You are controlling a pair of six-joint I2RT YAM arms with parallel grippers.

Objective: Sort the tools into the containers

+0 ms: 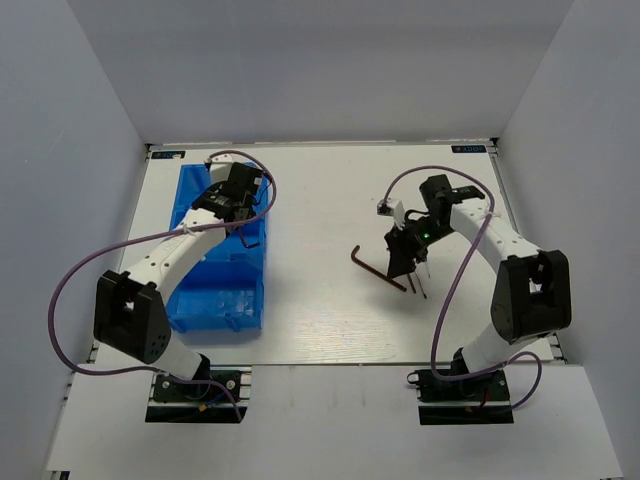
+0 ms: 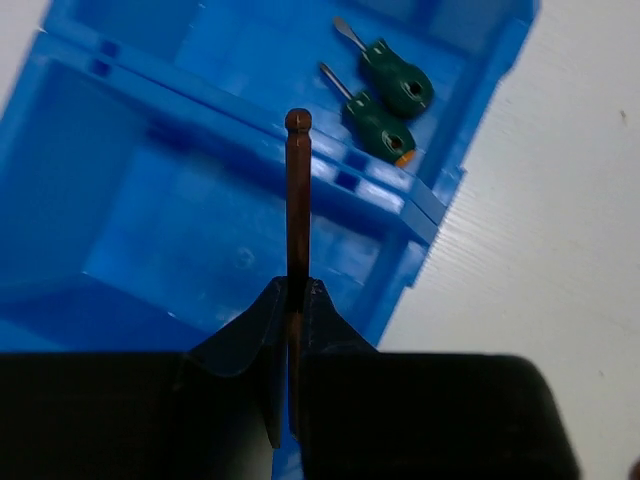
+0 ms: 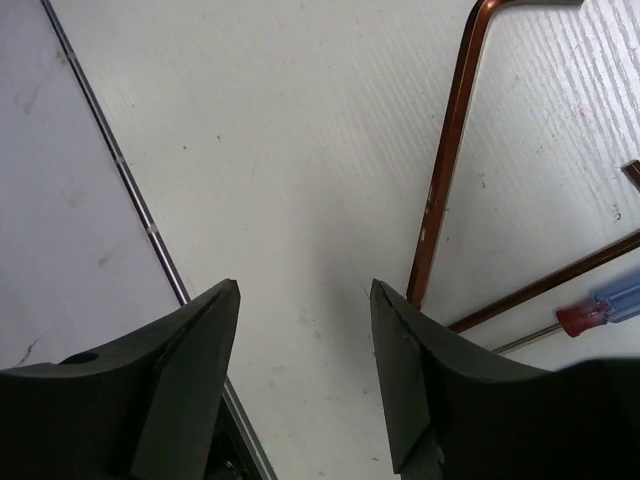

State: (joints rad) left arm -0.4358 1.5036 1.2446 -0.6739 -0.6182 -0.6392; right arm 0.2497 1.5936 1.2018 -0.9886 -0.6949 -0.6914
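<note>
Two green screwdrivers (image 2: 383, 130) lie in the blue bin (image 2: 150, 230) (hex key (image 2: 298, 220) held above).

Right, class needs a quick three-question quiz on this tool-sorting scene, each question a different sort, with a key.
1. True or false: the right fingers are shut on a screwdriver.
2. How many green screwdrivers lie in the blue bin? A) one B) two C) four
3. Short answer: which tool do the left fingers hold above the bin?
Key: 1 false, they are open; 2 B; 3 a hex key.
</note>
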